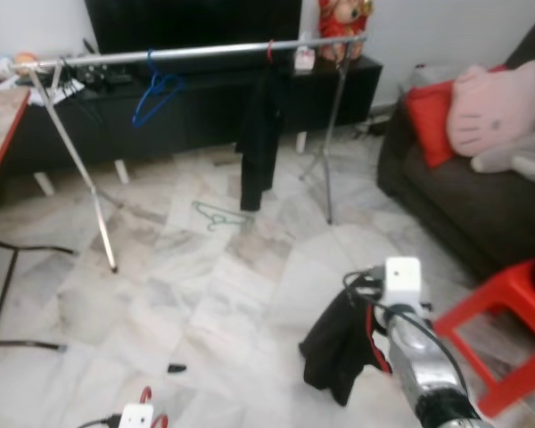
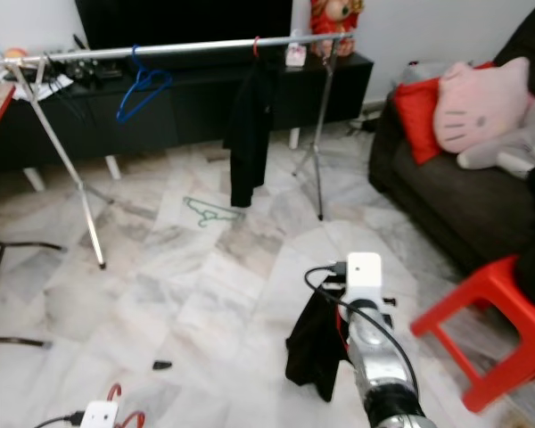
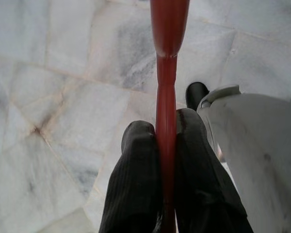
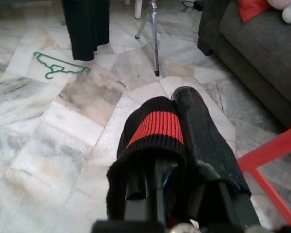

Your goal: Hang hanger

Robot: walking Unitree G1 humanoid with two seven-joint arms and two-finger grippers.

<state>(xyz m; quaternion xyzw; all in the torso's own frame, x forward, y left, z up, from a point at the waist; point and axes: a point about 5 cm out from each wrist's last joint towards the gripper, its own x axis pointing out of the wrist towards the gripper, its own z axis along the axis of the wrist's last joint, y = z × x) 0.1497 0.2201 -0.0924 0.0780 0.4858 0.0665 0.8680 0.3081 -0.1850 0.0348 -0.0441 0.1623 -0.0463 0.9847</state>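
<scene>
The left gripper (image 3: 166, 145) is clamped on a red hanger (image 3: 167, 58), whose thin bar runs between the two black fingers (image 3: 136, 179) and out past their tips over the marble floor (image 3: 48, 97). In the head views the red hanger shows low at the left beside the left wrist's white camera block (image 1: 135, 415).

The right gripper (image 4: 177, 121) is closed on a black garment with a red band (image 4: 157, 127), the knit cuff pulled over one finger; the garment hangs in a dark bundle (image 1: 339, 343) beside the silver right arm (image 1: 419, 357), above the floor.

Ahead stands a clothes rail (image 1: 196, 52) on thin metal legs, running across the room in front of a long black TV cabinet (image 1: 205, 98). A blue hanger (image 1: 156, 94) hangs from the rail towards its left end, and a black piece of clothing (image 1: 259, 143) hangs from a red hook near the middle. A green hanger (image 1: 218, 216) lies flat on the floor just beside the foot of that hanging clothing.

To the right are a dark sofa (image 1: 455, 205) with a red cushion (image 1: 428, 120) and a pink plush cushion (image 1: 486, 111), and a red plastic stool (image 1: 508, 321) close to the right arm.
</scene>
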